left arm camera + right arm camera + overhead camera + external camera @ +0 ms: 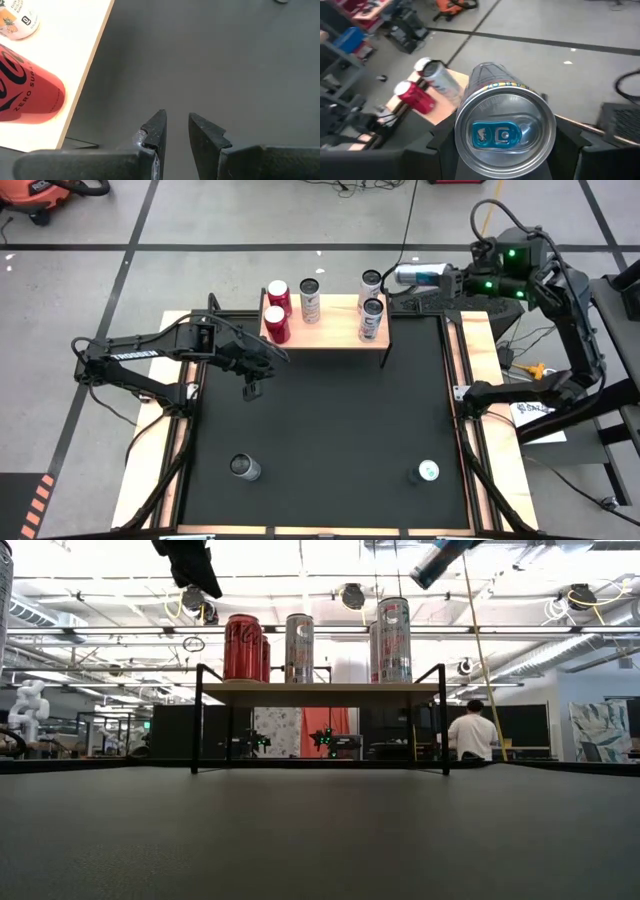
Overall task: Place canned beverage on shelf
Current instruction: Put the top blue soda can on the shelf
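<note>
The shelf [335,332], a light wooden top on thin black legs, stands at the mat's far edge. On it stand two red cans [278,310], a white can [310,300] and two silver cans [372,305]. My right gripper [452,278] is raised beyond the shelf's far right corner, shut on a silver and blue can [418,275]. My left gripper [250,388] hangs slightly open over the mat, just near of the shelf's left end, with nothing in it. My right gripper pinches the can's round wall [470,115] between its two fingers [439,145], one on each side. The can's top with the blue tab [495,135] faces back toward the wrist. The can is lifted clear and lies tilted, its bottom end toward the shelf and lower.
Two more cans stand on the black mat [330,420], one near left [245,468] and one near right [427,472]. In the low view a person [472,730] stands in the room beyond the table. The mat's middle is bare.
</note>
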You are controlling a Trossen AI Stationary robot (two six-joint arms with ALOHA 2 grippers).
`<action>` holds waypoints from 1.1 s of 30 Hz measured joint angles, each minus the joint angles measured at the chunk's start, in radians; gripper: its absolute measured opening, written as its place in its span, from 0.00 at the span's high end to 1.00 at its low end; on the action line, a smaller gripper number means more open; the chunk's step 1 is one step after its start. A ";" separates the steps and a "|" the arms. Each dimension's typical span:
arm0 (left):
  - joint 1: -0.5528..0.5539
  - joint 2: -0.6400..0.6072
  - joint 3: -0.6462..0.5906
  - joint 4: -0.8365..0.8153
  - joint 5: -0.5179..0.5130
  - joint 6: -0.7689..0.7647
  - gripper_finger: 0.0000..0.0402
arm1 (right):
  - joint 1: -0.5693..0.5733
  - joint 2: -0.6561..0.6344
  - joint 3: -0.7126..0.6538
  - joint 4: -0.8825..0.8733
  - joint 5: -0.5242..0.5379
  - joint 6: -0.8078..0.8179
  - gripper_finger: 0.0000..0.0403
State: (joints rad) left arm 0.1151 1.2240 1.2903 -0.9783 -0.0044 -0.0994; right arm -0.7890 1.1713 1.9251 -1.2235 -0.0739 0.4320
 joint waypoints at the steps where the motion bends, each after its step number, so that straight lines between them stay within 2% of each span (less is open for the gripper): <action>1: 0.000 0.000 0.000 0.000 0.000 0.000 0.80 | 0.005 0.003 0.000 0.010 -0.007 -0.002 0.51; 11: 0.000 0.000 0.000 0.000 0.000 0.000 0.80 | 0.074 0.040 0.000 0.138 -0.037 -0.007 0.51; 33: 0.000 0.000 0.000 0.000 0.000 -0.001 0.80 | 0.217 0.171 0.000 0.299 -0.040 -0.050 0.51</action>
State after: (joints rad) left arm 0.1153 1.2243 1.2903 -0.9783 -0.0044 -0.1001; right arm -0.5722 1.3428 1.9251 -0.9243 -0.1139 0.3817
